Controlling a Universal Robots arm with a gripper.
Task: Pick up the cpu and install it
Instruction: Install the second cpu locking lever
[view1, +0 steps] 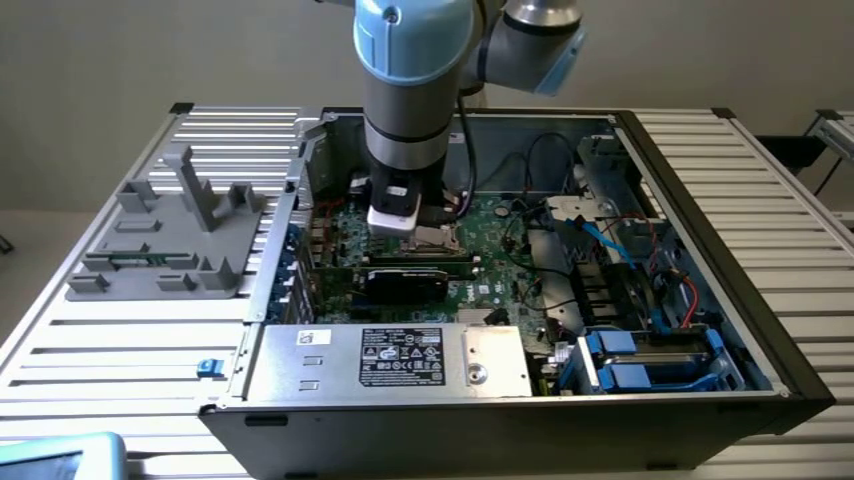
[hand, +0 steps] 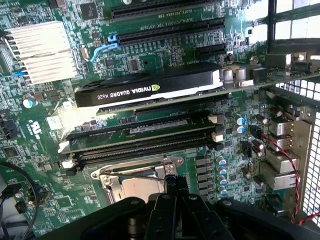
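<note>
Even, moderately bright light covers the slatted surface (view1: 120, 340) around the computer case (view1: 747, 340); inside the case it is dimmer and shadowed under the arm. In the wrist view, glare whitens the finned heatsink (hand: 42, 52) and a board patch just beside it, and the case grille (hand: 300, 90) blows out. The dark foreground mount there is soft.

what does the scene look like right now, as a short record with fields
setting: open computer case on a slatted table
arm: reaching down into the case over the motherboard
gripper: gripper shut, directly above the cpu socket
cpu: not held
graphics card: black card standing in a slot beside the memory slots
outside case: grey fixture on the exterior view's left
</note>
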